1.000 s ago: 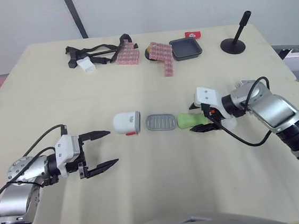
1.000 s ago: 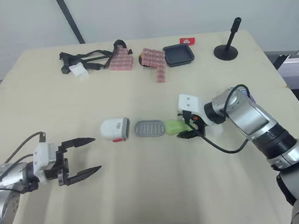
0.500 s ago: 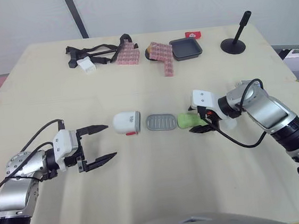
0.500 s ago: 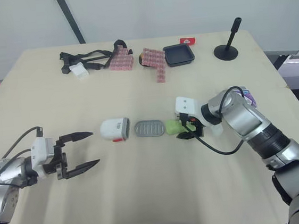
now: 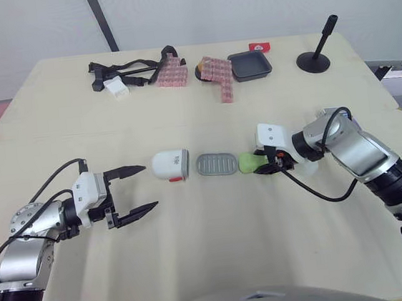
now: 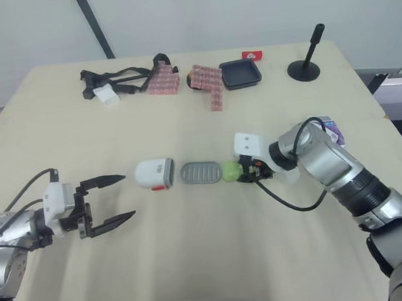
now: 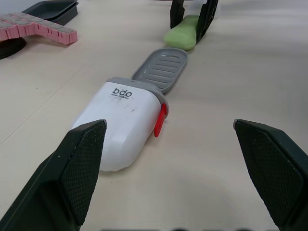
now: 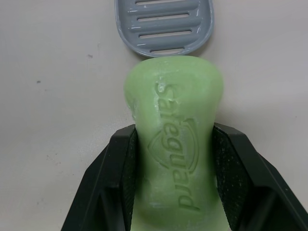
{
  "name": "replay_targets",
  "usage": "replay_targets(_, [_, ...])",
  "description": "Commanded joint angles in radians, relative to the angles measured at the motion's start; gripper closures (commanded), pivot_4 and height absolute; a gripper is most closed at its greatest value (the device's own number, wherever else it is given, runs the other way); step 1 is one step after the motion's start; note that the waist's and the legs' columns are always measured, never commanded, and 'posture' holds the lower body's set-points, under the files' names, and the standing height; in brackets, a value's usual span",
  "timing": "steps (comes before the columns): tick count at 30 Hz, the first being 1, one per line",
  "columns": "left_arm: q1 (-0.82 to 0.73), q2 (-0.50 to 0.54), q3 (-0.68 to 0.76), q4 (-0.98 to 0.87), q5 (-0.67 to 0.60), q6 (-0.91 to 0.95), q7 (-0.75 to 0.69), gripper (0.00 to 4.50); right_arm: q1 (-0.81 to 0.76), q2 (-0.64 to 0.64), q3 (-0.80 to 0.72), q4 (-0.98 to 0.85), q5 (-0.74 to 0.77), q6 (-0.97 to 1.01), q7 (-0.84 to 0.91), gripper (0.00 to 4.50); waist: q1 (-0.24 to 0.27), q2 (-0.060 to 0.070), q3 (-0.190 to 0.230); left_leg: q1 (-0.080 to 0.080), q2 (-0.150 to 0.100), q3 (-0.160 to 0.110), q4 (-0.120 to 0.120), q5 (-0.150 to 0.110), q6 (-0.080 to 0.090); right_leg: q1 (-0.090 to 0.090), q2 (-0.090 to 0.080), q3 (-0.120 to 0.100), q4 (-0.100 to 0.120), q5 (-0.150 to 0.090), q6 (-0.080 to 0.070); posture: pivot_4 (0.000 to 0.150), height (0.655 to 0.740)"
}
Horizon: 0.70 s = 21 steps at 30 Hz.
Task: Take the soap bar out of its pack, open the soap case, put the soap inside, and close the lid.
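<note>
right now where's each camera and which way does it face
Eye views: on the head, looking forward and down over the table; both arms show, left end effector open, right end effector shut on the green soap bar.
Left wrist view: on that wrist, looking along its own fingers toward the white soap case.
Right wrist view: on that wrist, looking along its own fingers at the green soap bar.
Shared: both wrist views show that bar and the grey ribbed tray.
</note>
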Motion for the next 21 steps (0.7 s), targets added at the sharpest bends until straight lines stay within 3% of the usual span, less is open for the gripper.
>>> replay_targets(1, [-0.013,0.009,0.007,-0.001,0.003,-0.018,0.002,0.00,-0.036,-0.006,-0.037,-0.055,0.023,0.021,0.017,2.77,0.000,0.000,0.000,0.000,0.000,0.000,0.000,0.000,0.000,0.000,0.000,0.000,0.000,0.000,0.000,0.150,0.7400])
replay_targets(9, [-0.030,0.008,-0.001,0.022,0.015,-0.027,-0.001,0.00,-0.201,0.063,-0.037,-0.139,0.110,0.183,0.036,2.77,0.001,-0.001,-0.001,0.000,0.000,0.001,0.001,0.001,-0.002,-0.002,0.003,0.001,0.007,0.000,-0.001,0.150,0.7400])
replay_targets(21, [-0.026,0.005,-0.012,0.008,0.018,-0.027,0.022,0.00,-0.258,0.227,0.140,-0.074,0.018,0.238,-0.090,2.77,0.004,-0.002,-0.001,0.001,0.000,0.001,0.004,0.001,-0.002,-0.005,0.003,0.000,0.008,0.000,-0.001,0.150,0.7400])
